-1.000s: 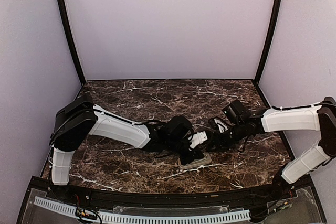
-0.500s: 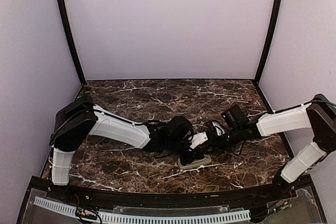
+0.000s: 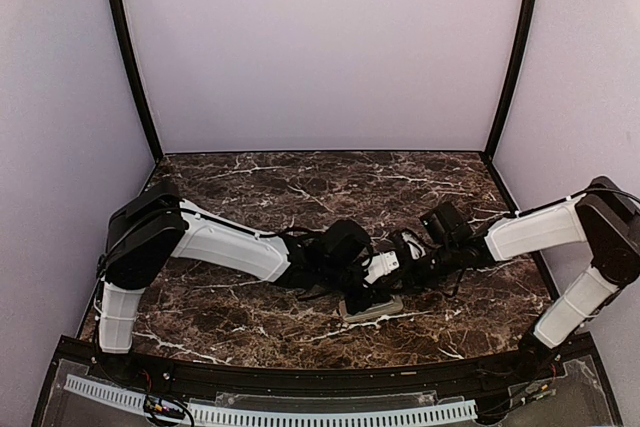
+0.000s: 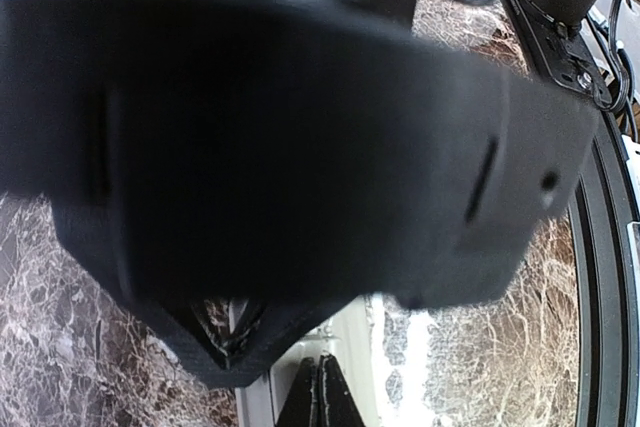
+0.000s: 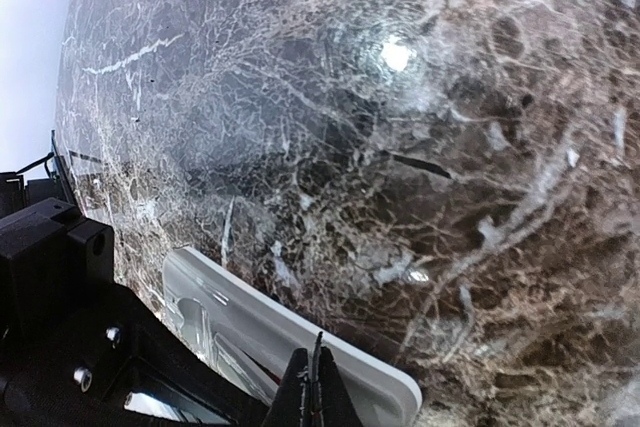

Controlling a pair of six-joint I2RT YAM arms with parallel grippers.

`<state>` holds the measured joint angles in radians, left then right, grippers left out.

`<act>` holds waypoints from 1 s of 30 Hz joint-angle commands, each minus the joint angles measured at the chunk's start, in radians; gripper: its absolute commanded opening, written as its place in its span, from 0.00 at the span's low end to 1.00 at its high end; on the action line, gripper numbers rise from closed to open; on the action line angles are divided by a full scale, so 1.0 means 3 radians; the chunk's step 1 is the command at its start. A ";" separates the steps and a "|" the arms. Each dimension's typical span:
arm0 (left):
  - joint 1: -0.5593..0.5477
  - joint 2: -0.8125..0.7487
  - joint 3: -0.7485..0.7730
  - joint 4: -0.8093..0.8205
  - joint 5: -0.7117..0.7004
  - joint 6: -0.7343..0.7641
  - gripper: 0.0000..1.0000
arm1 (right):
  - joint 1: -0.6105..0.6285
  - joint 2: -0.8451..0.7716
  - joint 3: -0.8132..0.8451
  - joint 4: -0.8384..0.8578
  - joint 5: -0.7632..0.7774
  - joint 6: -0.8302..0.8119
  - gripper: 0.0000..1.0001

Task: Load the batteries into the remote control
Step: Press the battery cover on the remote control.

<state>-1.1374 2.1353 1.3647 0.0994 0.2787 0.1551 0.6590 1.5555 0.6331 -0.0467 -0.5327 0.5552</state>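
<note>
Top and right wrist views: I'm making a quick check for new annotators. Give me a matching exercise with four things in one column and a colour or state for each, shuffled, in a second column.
Things:
1. remote control
2. table
3. back wall
4. right fingers

Colour or state:
a. plain pale lilac
b. shut, tips pointing at the remote control
c. light grey, lying flat near the table's front edge
d. dark brown marble with pale veins

Pairs: 1-c, 2-d, 3-a, 4-b
</note>
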 commanded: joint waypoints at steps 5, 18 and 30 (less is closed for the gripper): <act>-0.0029 0.0263 -0.0149 -0.0919 -0.0100 0.0089 0.00 | -0.0141 -0.0382 0.0014 -0.0696 -0.0098 -0.0140 0.10; -0.0014 0.0214 -0.0189 -0.0887 -0.0125 0.0071 0.00 | -0.0087 -0.0220 -0.0069 -0.0471 -0.0186 -0.0046 0.12; 0.0027 -0.0038 -0.0225 -0.0770 -0.0073 -0.0091 0.18 | 0.0059 -0.0205 -0.0085 -0.0491 -0.0051 0.0010 0.00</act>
<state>-1.1351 2.1246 1.3575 0.0650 0.2855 0.1501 0.6365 1.4837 0.6167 -0.1814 -0.5785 0.5510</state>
